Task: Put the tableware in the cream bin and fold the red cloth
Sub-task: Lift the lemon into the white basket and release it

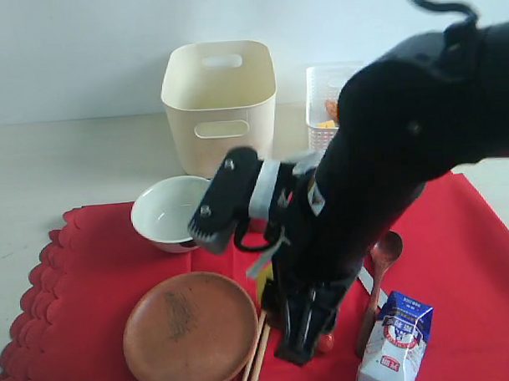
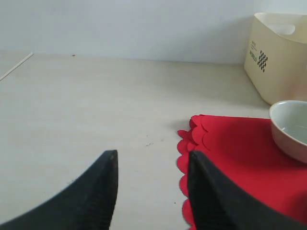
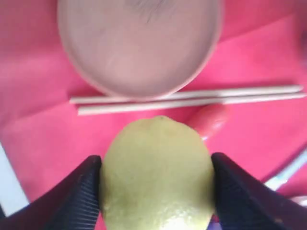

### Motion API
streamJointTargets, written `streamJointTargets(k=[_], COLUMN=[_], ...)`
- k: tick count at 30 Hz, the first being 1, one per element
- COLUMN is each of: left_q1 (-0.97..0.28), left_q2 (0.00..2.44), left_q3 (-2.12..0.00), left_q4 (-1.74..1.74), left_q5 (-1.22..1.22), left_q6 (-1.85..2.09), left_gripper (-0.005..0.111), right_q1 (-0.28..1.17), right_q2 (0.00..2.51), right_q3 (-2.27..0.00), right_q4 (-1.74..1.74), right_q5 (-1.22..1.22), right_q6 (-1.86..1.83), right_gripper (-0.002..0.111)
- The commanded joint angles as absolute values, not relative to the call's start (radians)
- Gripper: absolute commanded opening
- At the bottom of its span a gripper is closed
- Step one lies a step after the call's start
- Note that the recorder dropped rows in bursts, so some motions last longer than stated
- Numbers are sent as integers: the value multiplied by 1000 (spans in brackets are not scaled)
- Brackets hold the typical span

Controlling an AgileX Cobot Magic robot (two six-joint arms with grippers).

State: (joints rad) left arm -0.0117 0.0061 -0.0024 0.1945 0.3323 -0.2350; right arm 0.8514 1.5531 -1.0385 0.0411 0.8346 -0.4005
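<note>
My right claw (image 3: 156, 179) grips a smooth yellow-green lemon (image 3: 156, 163) over the red cloth (image 3: 38, 124), wooden chopsticks (image 3: 192, 98) and round plate (image 3: 139, 43) just beyond its tips. My left claw (image 2: 151, 191) gapes empty, cream bin (image 2: 283, 57) far ahead.

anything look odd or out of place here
The right fingers clasp a yellow-green lemon, which is food, not tableware; the plate and chopsticks beside it lie untouched on the red cloth.

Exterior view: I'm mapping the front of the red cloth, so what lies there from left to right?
In order: wooden plate → chopsticks → right hand gripping a lemon → milk carton.
</note>
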Motion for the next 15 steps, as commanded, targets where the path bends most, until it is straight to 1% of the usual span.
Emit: streamJointTargets(k=[1, 9, 15], left_q1=[-9, -9, -9], left_q2=[0, 0, 0], left_q3=[0, 0, 0], left_q4=[195, 195, 195], left_q5=[325, 325, 325], left_q6=[-240, -240, -240], left_gripper=[45, 45, 45], right_q1=[783, 595, 466], right_q2=[1478, 1475, 1560], right_q3=[-1109, -1228, -1339], right_q4=[8, 7, 7], right_q5=[806, 742, 729], right_q6=[-353, -327, -310], right_gripper=[0, 0, 0])
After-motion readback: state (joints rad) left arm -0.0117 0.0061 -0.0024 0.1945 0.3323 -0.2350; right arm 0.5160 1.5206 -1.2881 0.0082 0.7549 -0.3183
